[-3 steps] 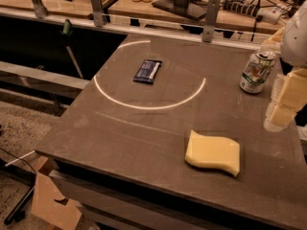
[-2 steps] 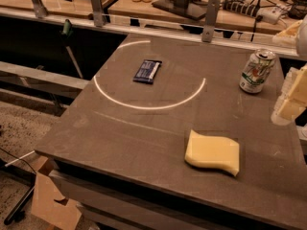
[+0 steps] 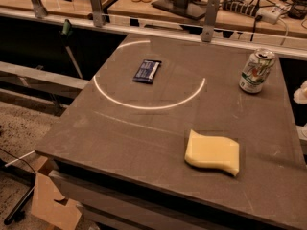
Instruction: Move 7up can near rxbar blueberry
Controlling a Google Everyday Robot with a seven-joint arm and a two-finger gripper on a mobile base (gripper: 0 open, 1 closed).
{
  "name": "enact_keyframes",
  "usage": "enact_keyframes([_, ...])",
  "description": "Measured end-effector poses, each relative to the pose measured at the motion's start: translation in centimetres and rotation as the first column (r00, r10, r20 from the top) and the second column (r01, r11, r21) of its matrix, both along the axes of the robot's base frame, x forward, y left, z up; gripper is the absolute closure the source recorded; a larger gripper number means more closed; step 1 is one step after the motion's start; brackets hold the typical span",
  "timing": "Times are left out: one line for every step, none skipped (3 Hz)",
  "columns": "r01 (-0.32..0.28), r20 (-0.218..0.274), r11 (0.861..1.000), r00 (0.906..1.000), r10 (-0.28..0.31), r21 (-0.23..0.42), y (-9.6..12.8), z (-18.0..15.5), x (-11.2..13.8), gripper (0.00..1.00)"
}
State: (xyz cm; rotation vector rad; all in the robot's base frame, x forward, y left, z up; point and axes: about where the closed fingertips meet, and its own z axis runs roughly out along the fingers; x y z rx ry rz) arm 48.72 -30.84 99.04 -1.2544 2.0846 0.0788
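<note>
1 can (image 3: 256,71) stands well right of the bar (image 3: 147,71). The gripper (image 3: 301,93) just shows at the right edge; open or closed, I cannot tell.

Tabletop (image 3: 144,143) with the 7up can (image 3: 256,72) upright near its far right corner. Well to the can's left you see the rxbar blueberry (image 3: 147,71) lying flat inside a pale ring (image 3: 144,107). A yellow sponge (image 3: 212,152) lies nearer the camera than the can. A pale sliver of the tool (image 3: 301,93) shows just right of the can, apart from it.
</note>
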Motion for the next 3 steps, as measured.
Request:
enact_keyframes([0.038,0.040,0.985,0.9982,-0.046,0.171,-1.98,-0.97,1.78,0.00])
enact_keyframes([0.034,0.037,0.978,0.9984,-0.043,0.208,-1.68,-1.21,2.10,0.00])
enact_keyframes([0.035,0.045,0.971,0.9979,-0.047,0.236,-1.40,-1.37,2.10,0.00])
